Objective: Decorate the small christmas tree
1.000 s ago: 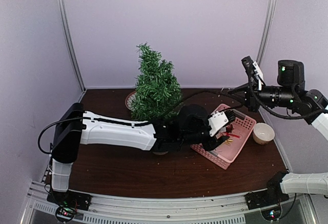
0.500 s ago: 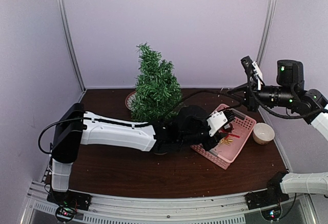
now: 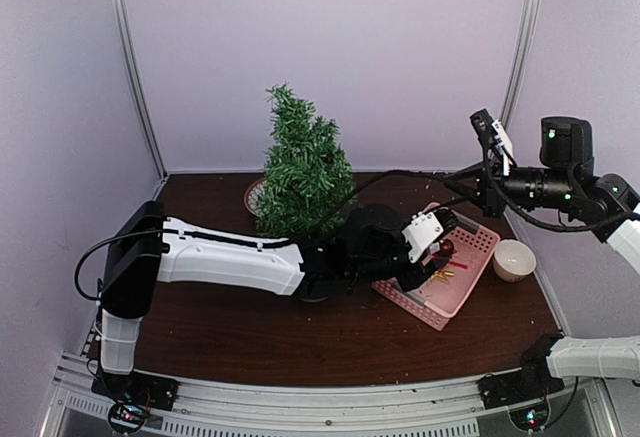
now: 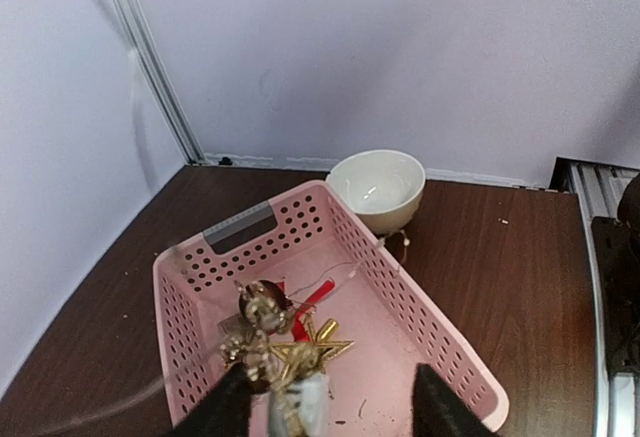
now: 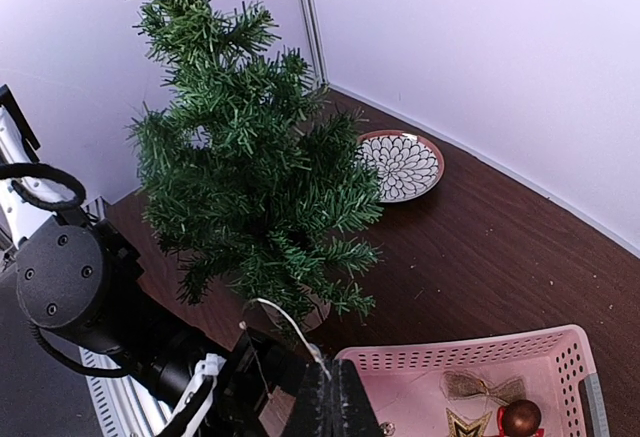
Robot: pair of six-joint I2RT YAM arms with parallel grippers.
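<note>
The small christmas tree (image 3: 303, 172) stands upright toward the back of the table (image 3: 300, 342), left of centre. No ornament shows on its branches in any view, so I judge the decorating hardly begun: every bauble is yet to be hung.

Nearest, the left arm lies low across the table from its base toward the right. The left gripper (image 4: 330, 407) hangs over the near end of the pink basket (image 4: 190, 277), its jaws spread, one to each side of a gold figure ornament; neither finger visibly touches it. A gold star and a red ribbon (image 4: 318, 295) lie beyond the figure, and the right wrist view shows a brown ball (image 5: 520, 417) in the basket too. Just beyond the basket's far corner sits a cream bowl (image 4: 378, 185), close to it but apart.

Further back, behind the tree's left side, lies a patterned plate (image 5: 400, 164). The right arm is raised high at the right. The right gripper (image 5: 322, 367) has its jaws pressed together, and a thin wire loop (image 5: 283, 319) rises from their tips; whether it is pinched there I cannot tell.

Against the earlier frames, the left jaws have narrowed a little over the basket, with nothing lifted out that I can see. The left wrist has barely shifted. The right arm, tree, bowl and basket keep their places.
</note>
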